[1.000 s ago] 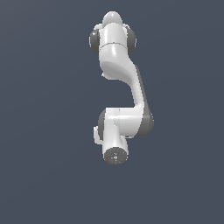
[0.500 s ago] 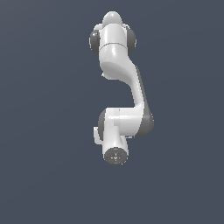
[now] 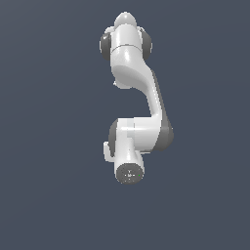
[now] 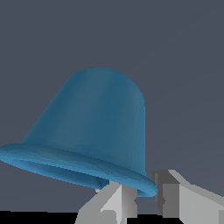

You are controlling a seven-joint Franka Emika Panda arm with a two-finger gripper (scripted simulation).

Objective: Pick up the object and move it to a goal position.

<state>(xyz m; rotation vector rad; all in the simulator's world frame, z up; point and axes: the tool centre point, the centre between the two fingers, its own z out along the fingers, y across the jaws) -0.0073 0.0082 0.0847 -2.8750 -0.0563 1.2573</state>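
The white arm is seen from above in the exterior view against a plain dark grey bench. Its rounded base end lies at the upper part of the picture; from there the links run downward, bend at a dark-banded elbow on the exterior view's right, and fold back toward the left, ending in a round cap that faces the camera. The hand itself hangs below that cap and is hidden by it, so neither the jaws nor the cup can be made out in this view.

In the wrist view the blue cup fills about a quarter of the picture, very close to the jaws. Its protruding rim is nearest the fingers and its closed, narrower end points away from them. One pale grey finger sits just at the rim's edge, overlapping it; the other finger stands beside it, clear of the rim. Whether the jaws are clamped on the rim or merely next to it cannot be told.
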